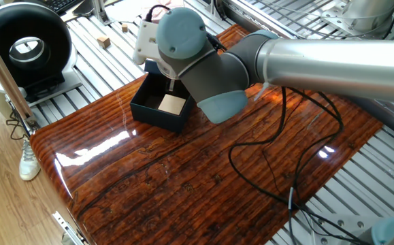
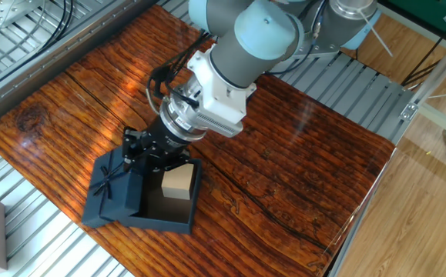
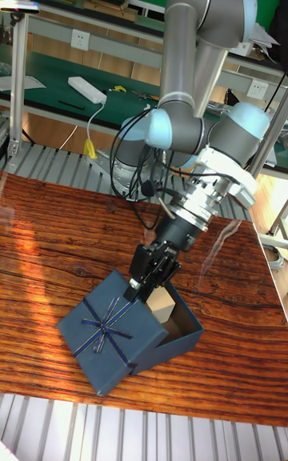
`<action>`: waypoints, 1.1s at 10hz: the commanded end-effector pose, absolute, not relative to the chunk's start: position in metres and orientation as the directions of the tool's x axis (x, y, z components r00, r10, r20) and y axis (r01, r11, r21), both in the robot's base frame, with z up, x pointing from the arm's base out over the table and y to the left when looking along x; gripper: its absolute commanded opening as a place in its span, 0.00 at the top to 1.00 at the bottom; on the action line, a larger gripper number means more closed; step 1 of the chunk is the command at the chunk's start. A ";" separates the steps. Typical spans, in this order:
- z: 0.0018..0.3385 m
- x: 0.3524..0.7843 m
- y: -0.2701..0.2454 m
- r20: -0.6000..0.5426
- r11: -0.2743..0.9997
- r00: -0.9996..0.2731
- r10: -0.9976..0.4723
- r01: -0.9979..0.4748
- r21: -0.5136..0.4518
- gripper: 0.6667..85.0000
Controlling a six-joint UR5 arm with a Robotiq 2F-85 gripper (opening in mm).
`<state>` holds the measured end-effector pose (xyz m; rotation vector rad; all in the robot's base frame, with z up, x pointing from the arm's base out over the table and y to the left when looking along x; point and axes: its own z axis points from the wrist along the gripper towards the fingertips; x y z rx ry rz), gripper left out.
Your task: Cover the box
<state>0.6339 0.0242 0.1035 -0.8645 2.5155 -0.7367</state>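
The dark navy box (image 1: 157, 109) stands open on the wooden table, a tan pad (image 1: 173, 104) inside it. In the other fixed view the box (image 2: 172, 218) has its navy lid (image 2: 113, 188) with the bow tilted over its left side, overlapping the rim. My gripper (image 2: 139, 152) is shut on the lid's near edge, just above the pad (image 2: 178, 183). The tall fixed view shows the gripper (image 3: 144, 278) gripping the lid (image 3: 108, 333), which leans against the box (image 3: 182, 334). In one fixed view the arm hides the gripper and most of the lid.
A pale pink gift box (image 1: 157, 15) sits behind the arm, past the table's far edge. A black round device (image 1: 25, 47) and small wooden blocks (image 1: 103, 41) lie on the slatted bench to the left. A loose black cable (image 1: 265, 170) loops over the table.
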 end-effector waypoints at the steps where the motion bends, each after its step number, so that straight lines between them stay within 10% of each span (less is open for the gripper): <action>1: 0.109 0.626 0.030 -0.181 0.700 -0.765 -0.618 -0.432 -0.568 0.57; 11: 0.117 0.599 0.035 -0.164 0.758 -0.824 -0.542 -0.395 -0.518 0.60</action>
